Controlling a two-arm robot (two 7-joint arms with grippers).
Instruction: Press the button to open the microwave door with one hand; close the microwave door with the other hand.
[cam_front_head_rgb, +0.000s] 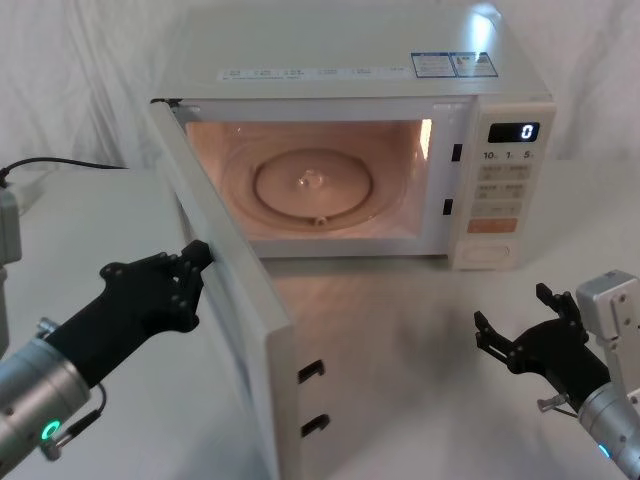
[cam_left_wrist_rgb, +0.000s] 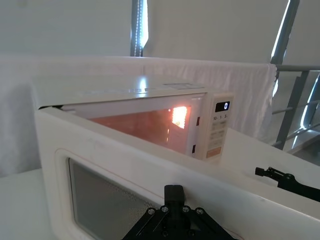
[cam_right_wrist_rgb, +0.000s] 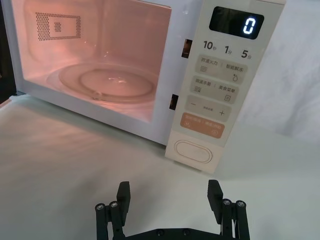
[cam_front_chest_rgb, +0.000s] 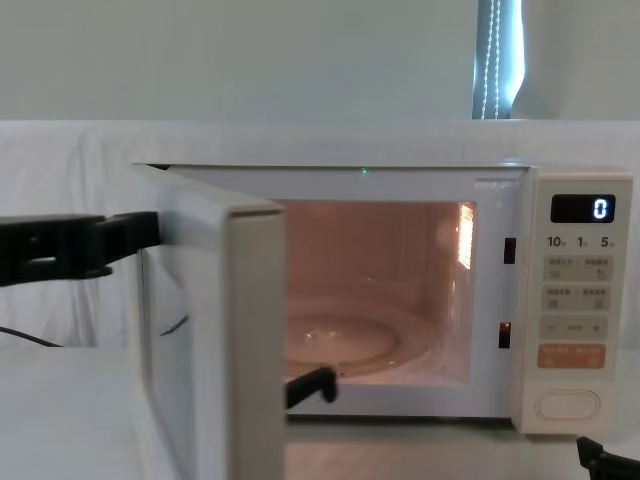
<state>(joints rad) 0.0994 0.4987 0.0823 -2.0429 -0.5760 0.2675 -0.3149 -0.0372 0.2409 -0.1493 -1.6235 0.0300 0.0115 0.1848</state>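
at frame left, head view: my left gripper (cam_front_head_rgb: 196, 268) sits against the outer face of the door (cam_front_head_rgb: 225, 300), fingertips touching the panel; i cannot tell if its fingers are spread or together.
door: swung wide open, hinged at the left of the microwave (cam_front_head_rgb: 400, 75), its free edge pointing toward me at lower centre; cavity lit orange, glass turntable (cam_front_head_rgb: 315, 186) inside.
right gripper: my right gripper (cam_front_head_rgb: 520, 335) hangs low at frame right, fingers spread with nothing between them, clear of the panel.
button: the button (cam_right_wrist_rgb: 192, 151) is at the bottom of the control panel, just under the orange key (cam_right_wrist_rgb: 202, 126); i judge the press done, since the door stands open.
risk, slip: my contact is near the hinge side, so a push could slide along the smooth face instead of swinging the door.
risk, shove: pushing hard there could skid the whole microwave back or twist it on the table (cam_front_head_rgb: 400, 330).
risk, latch: a weak swing may leave the latch hooks (cam_front_head_rgb: 311, 371) short of their slots (cam_front_head_rgb: 456, 153), door ajar.
in the way: nothing stands in the door's arc that i can see; the right gripper looks well outside it.
around: a black cable (cam_front_head_rgb: 60, 162) at upper left, white cloth behind.
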